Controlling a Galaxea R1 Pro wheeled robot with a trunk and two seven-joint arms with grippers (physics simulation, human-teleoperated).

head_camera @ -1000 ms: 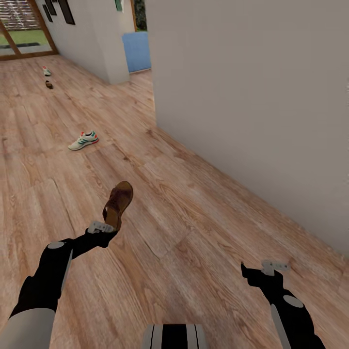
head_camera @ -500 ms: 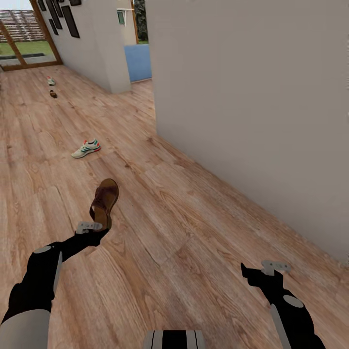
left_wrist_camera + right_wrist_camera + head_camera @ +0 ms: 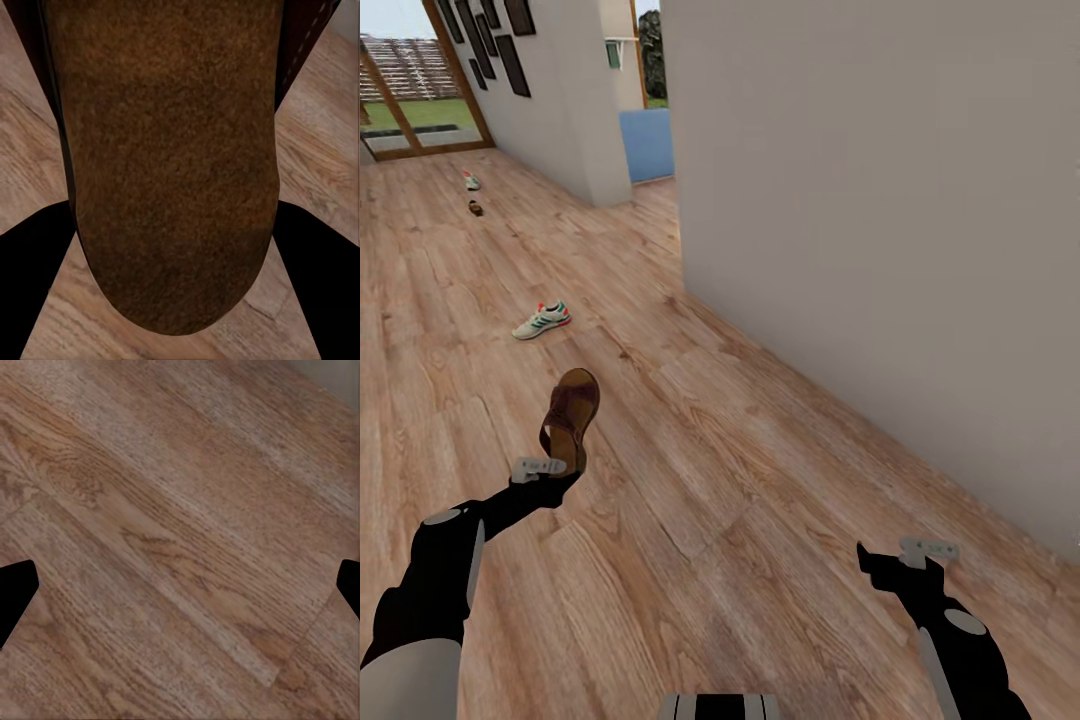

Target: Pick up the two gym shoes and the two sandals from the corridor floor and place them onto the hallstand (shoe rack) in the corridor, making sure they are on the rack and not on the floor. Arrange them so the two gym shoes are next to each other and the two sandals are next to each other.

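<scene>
The left gripper [image 3: 550,470] clamps a dark brown sandal [image 3: 568,413], raised over the corridor floor [image 3: 760,480]; a white, green-striped gym shoe [image 3: 541,321] lies beyond. The right gripper [image 3: 910,560] hangs spread and empty.

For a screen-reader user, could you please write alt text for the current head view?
The left gripper holds a brown sandal above the wood-plank corridor floor, with the right gripper empty beside a pale wall. A gym shoe lies on the floor ahead, and two more small shoes lie far down the corridor.
</scene>
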